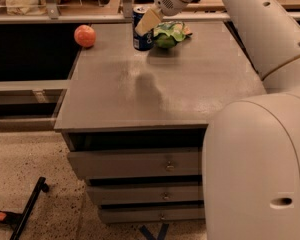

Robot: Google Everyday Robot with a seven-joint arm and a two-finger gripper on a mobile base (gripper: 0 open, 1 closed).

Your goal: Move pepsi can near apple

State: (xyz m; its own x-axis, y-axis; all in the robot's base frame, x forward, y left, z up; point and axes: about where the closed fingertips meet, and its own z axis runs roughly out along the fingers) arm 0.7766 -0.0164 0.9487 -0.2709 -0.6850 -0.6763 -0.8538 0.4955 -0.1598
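The pepsi can (140, 42), dark blue with a silver top, is upright at the back of the grey table (155, 94), between the apple and a green bag. My gripper (145, 26) reaches down from the upper right and is shut on the can, with one cream finger (149, 20) across its front. The can's base is well above the tabletop. The apple (84, 36), round and orange-red, sits at the table's back left corner, about a can's height or more to the left of the can.
A green crinkled bag (169, 34) lies just right of the can. A rail with shelves (65, 18) runs behind the table. Drawers (140, 164) are below the top. My arm and white body (260, 154) fill the right side. A dark tool (25, 214) lies on the floor.
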